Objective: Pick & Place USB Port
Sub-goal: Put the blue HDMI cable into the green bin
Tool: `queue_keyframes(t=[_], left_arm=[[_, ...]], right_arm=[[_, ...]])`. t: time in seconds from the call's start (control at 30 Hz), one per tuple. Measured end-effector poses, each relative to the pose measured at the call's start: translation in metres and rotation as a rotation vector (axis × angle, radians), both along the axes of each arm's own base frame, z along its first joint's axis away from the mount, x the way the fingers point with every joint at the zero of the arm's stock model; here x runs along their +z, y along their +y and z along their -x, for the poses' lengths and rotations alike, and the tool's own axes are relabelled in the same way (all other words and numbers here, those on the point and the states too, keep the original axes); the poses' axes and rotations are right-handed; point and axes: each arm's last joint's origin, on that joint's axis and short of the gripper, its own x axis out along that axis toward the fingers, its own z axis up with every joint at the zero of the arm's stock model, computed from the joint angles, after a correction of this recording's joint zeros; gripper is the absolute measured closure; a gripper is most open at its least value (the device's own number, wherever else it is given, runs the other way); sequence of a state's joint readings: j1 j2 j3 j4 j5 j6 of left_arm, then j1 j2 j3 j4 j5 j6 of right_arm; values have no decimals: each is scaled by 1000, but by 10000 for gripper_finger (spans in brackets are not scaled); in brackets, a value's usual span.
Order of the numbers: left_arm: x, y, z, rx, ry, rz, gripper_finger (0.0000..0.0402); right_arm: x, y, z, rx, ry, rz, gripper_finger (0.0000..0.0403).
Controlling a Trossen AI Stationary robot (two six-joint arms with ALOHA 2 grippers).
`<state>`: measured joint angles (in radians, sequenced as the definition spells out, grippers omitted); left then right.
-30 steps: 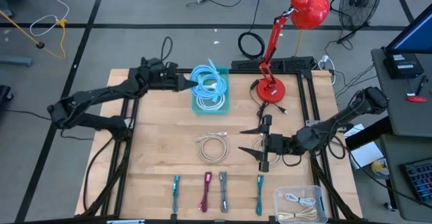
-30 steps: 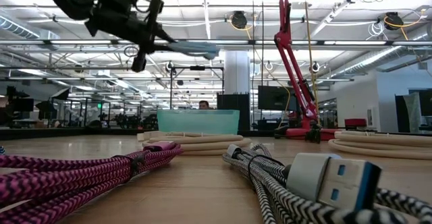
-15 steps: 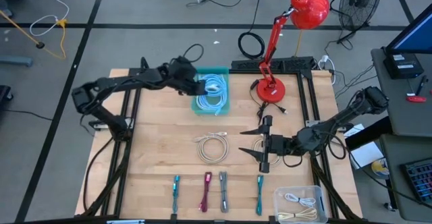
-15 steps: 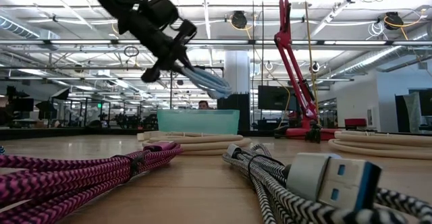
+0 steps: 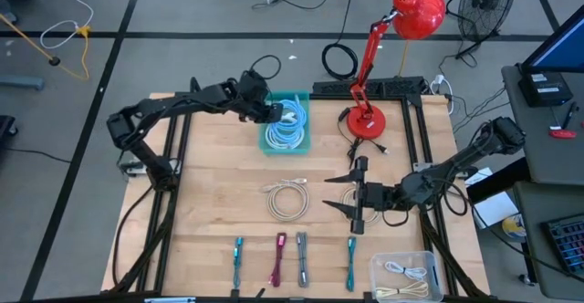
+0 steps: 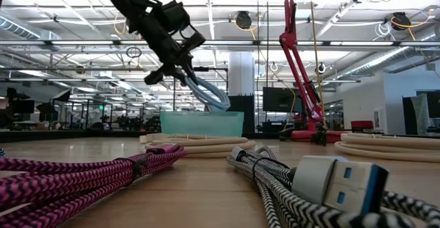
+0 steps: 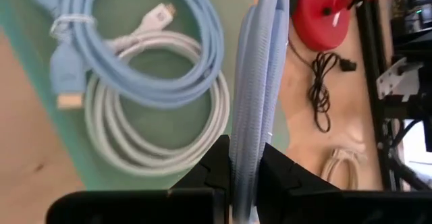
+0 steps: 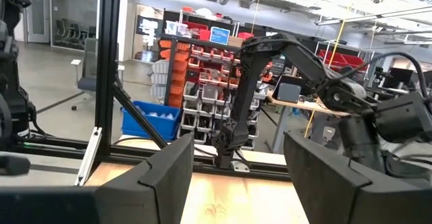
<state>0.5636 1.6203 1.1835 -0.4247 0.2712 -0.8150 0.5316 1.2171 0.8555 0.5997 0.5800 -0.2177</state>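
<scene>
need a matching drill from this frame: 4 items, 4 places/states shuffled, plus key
1. left hand
2. right hand
3. red lamp
4. pink cable

A. at the table's back edge, right of the teal bin
B. shut on a light blue cable, above the teal bin
C. in the row along the front edge
D. open, high over the table beside a beige coil

Pairs: 1-B, 2-D, 3-A, 4-C

Two arms are counted, the left arm and the right arm. Four bundled cables are laid in the front row. Two bins are counted: the teal bin and the clear bin. One red lamp is present.
</scene>
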Motion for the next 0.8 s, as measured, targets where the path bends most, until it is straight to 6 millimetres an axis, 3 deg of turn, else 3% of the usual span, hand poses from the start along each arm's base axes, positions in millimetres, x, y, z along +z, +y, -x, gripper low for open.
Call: queue_keyframes(t=[0.37,0.67,0.8], left_arm=[[-36,9,-15,-32,49,56,368],[-45,9,-17,-52,80,68,367],[-47,8,-14,-43,118,61,332]], right_arm=[[0,0,0,1,-1,0,179],[0,0,0,1,-2,-1,179],[0,0,0,2,-2,-7,179]])
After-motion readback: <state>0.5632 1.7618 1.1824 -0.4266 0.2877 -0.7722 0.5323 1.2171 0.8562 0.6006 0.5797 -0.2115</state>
